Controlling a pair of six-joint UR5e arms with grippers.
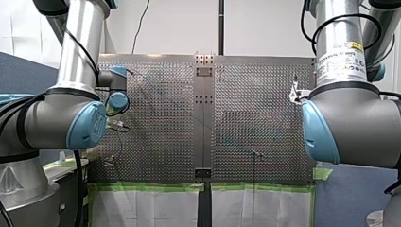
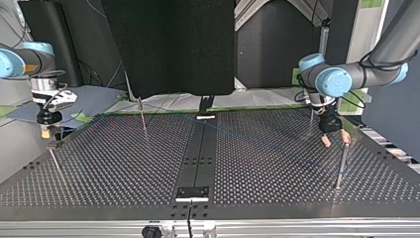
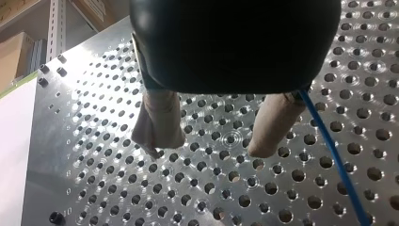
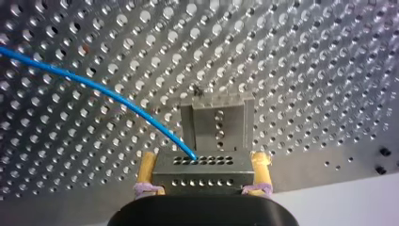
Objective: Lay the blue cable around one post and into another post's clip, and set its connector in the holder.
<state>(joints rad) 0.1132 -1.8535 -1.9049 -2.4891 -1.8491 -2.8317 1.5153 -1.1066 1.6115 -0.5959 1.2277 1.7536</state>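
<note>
**Two grippers, one loaded, one empty**

At the top view's left, my right gripper (image 2: pixel 47 133) hung near the table's (image 2: pixel 124 168) edge. Its wrist view showed the yellow pads (image 4: pixel 147 165) clamped on both sides of the grey connector (image 4: pixel 202 181), with the holder (image 4: pixel 219 123) standing just ahead of it; whether the two touched I could not tell. The blue cable (image 4: pixel 94 87) left the connector's top and curved away over the holes. Across the table's middle it showed only faintly, near a thin post (image 2: pixel 142 116). At the right my left gripper (image 2: pixel 335 139) hovered near another post (image 2: pixel 341 166), its beige fingers (image 3: pixel 157 125) spread wide, gripping nothing, the cable passing just beside one finger.
</note>
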